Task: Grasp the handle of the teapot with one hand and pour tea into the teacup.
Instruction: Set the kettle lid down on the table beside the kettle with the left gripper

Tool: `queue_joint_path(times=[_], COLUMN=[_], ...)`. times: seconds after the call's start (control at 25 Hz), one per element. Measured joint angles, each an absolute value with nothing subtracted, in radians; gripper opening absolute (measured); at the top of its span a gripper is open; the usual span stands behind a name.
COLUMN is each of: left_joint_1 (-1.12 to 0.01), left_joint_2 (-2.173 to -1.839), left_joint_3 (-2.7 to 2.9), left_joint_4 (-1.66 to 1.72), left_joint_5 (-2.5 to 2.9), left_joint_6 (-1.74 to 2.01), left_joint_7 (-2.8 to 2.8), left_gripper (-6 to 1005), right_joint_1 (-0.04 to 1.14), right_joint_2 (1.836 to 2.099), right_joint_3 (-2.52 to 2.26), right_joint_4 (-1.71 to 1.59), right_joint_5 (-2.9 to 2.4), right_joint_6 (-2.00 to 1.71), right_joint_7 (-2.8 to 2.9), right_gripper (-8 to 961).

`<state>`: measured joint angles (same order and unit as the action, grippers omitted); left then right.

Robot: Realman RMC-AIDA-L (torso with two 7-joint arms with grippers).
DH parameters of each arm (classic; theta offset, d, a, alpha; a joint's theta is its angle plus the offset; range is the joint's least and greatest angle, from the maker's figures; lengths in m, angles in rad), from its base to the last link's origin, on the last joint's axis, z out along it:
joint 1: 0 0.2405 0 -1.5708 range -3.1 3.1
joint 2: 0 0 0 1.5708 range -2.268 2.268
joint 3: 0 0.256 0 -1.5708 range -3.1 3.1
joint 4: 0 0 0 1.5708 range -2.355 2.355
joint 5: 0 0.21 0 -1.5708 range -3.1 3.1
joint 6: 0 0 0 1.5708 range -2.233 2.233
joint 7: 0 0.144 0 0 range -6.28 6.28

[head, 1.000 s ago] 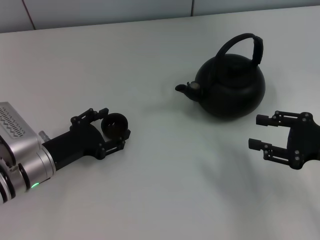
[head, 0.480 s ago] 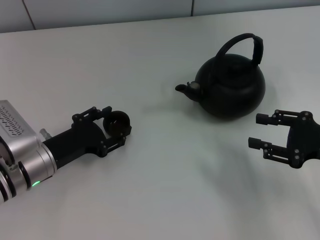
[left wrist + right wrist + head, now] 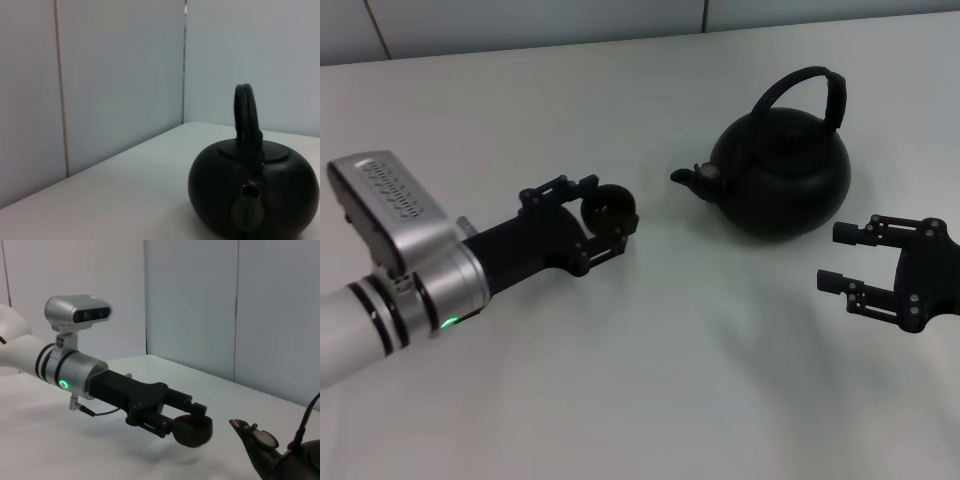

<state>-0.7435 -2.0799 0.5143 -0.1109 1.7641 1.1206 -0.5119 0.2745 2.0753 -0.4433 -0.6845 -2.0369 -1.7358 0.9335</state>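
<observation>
The matte-black teapot (image 3: 785,178) stands on the white table at the right, its spout (image 3: 688,177) pointing left and its arched handle (image 3: 810,85) upright. My left gripper (image 3: 603,213) is shut on the small black teacup (image 3: 610,207), holding it a little above the table, left of the spout. The right wrist view shows that cup (image 3: 192,430) in the left gripper (image 3: 190,421), close to the teapot (image 3: 280,457). My right gripper (image 3: 833,258) hangs open just in front and to the right of the teapot, not touching it. The left wrist view faces the teapot (image 3: 255,195) spout-on.
The white table (image 3: 650,400) spreads wide around both arms. Grey wall panels (image 3: 520,20) run along its far edge. Nothing else stands on it.
The left arm has carried the teacup up and to the right, toward the teapot's spout. The right gripper and the teapot have stayed in place.
</observation>
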Motion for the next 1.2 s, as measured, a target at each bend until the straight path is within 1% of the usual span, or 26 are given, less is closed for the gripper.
queue_joint_path(times=[0.2,0.48,1.2], left_joint_1=[-0.768,-0.773,-0.773], left_joint_2=[-2.08,-2.08,-2.08], left_joint_3=[0.499,0.467,0.433], left_joint_4=[-0.142,-0.18,-0.219], left_joint_5=[1.765,1.766,1.765], left_joint_6=[1.082,1.002,0.954], left_joint_7=[-0.476,-0.419,-0.394], left_gripper=[696,705,729], right_joint_1=[0.276,0.276,0.278], right_joint_2=[2.075,2.075,2.075], right_joint_3=[-0.443,-0.443,-0.443], right_joint_4=[-0.682,-0.685,-0.686], right_joint_5=[-2.037,-2.032,-2.031], right_joint_6=[-1.736,-1.737,-1.736], right_joint_7=[0.931,0.93,0.931], right_gripper=[576,576,576])
